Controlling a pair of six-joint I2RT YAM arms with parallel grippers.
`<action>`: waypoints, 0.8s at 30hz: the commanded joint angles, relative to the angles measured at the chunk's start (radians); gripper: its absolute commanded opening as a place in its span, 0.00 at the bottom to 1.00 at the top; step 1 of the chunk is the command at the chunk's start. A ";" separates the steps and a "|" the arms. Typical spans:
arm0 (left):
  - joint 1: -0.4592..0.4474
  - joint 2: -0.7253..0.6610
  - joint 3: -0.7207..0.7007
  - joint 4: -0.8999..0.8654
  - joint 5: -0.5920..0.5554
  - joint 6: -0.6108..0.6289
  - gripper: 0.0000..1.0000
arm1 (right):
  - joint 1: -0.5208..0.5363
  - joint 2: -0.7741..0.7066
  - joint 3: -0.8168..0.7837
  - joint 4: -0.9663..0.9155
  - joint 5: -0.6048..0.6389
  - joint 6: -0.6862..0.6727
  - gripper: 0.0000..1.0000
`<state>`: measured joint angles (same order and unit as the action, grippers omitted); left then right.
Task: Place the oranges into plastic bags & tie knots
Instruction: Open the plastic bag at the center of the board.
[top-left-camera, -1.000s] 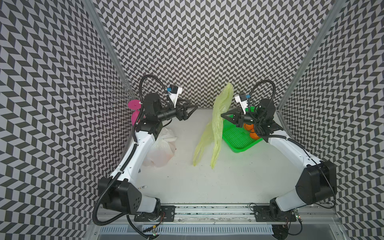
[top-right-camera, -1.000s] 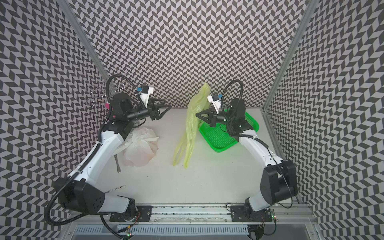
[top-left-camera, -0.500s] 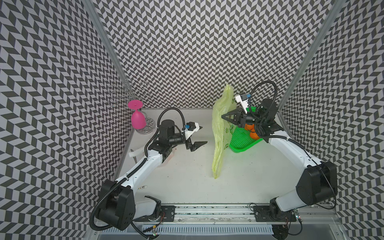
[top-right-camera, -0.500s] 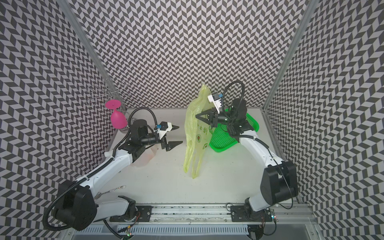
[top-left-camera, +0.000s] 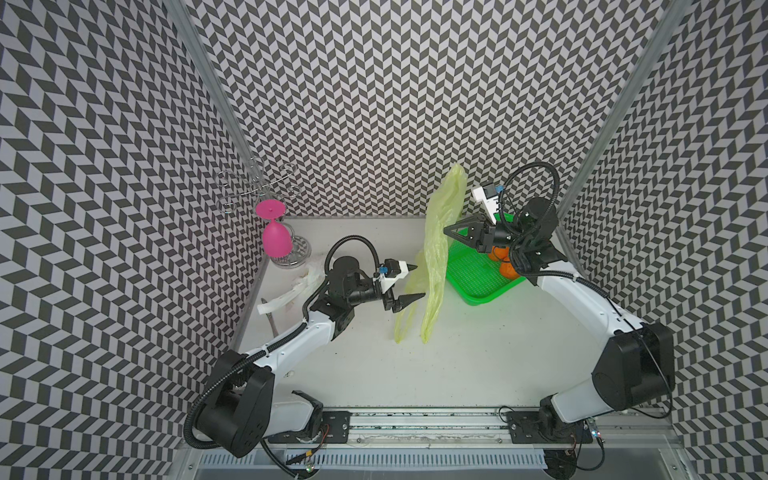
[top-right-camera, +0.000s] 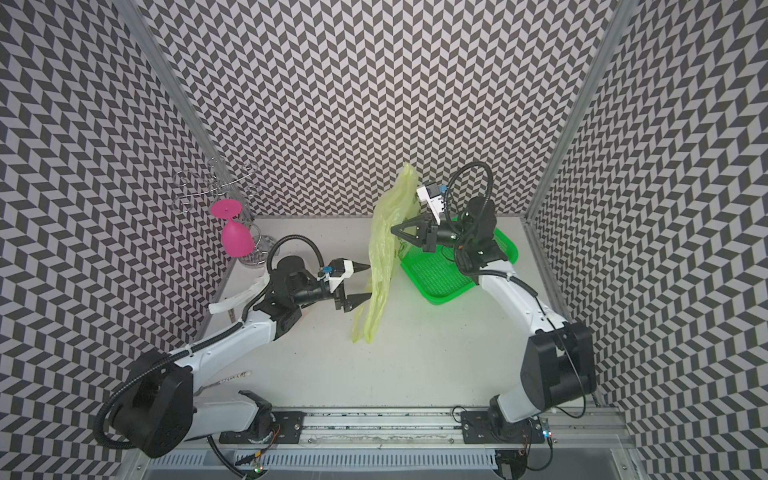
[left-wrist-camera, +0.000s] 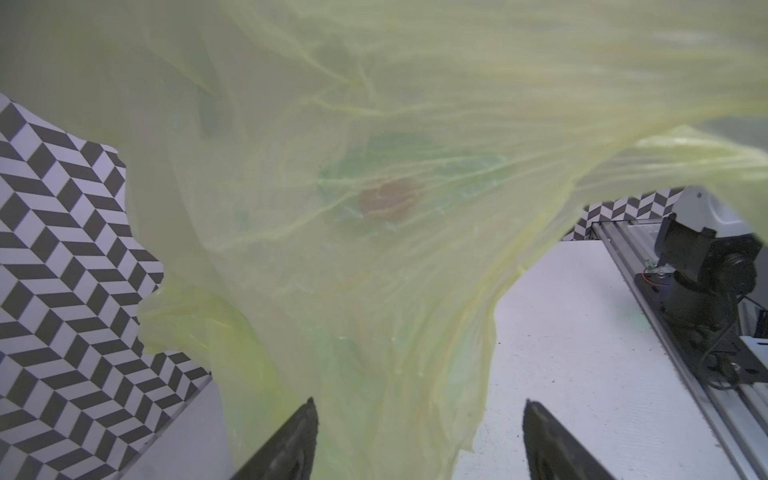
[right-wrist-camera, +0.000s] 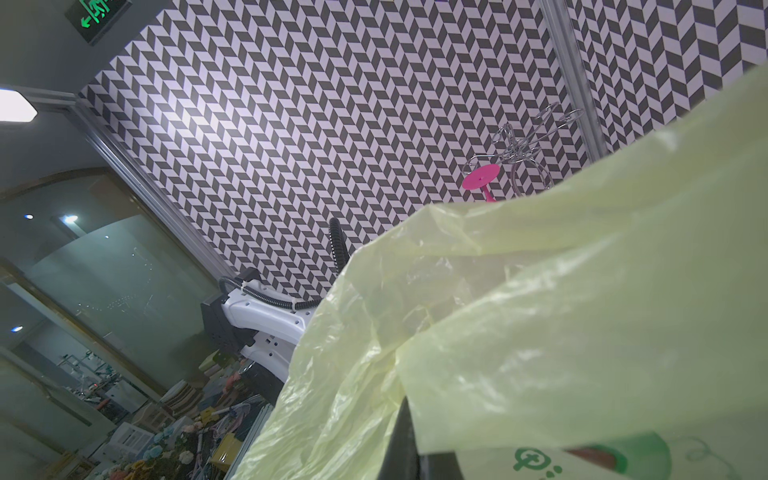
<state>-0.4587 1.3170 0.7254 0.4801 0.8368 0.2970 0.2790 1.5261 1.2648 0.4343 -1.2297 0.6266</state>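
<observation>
In both top views a yellow-green plastic bag (top-left-camera: 436, 249) (top-right-camera: 384, 249) hangs from my right gripper (top-left-camera: 446, 230) (top-right-camera: 392, 230), which is shut on its upper part. The right wrist view shows the bag (right-wrist-camera: 540, 332) draped over the dark fingers (right-wrist-camera: 401, 440). My left gripper (top-left-camera: 419, 281) (top-right-camera: 369, 281) is open at the bag's lower half. In the left wrist view the film (left-wrist-camera: 374, 249) hangs between the fingertips (left-wrist-camera: 299, 432), untouched by the jaws. Two oranges (top-left-camera: 505, 262) lie in the green basket (top-left-camera: 478, 286) under the right arm. The white bag (top-left-camera: 286, 293) lies mostly hidden behind the left arm.
A pink wine glass (top-left-camera: 275, 241) hangs upside down on a wire rack (top-left-camera: 257, 185) in the back left corner. The green basket (top-right-camera: 436, 278) stands at the back right. A thin utensil (top-left-camera: 272, 324) lies by the left wall. A metal rail (top-left-camera: 415, 419) runs along the front.
My left arm has swung from the back left corner out to the hanging yellow-green bag, gripper still open. The right gripper kept its hold and the bag swayed slightly.
</observation>
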 joint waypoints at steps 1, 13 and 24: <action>-0.005 0.018 0.009 0.084 -0.045 -0.007 0.63 | 0.000 0.005 0.009 0.075 -0.010 0.028 0.00; -0.008 0.052 0.019 0.115 -0.043 -0.025 0.47 | 0.006 0.008 0.000 0.071 -0.005 0.021 0.00; -0.038 0.053 0.027 0.161 -0.019 -0.081 0.16 | 0.005 0.015 0.001 -0.070 0.094 -0.062 0.00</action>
<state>-0.4973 1.4124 0.7448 0.5873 0.8021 0.2409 0.2855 1.5265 1.2572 0.4255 -1.1965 0.6193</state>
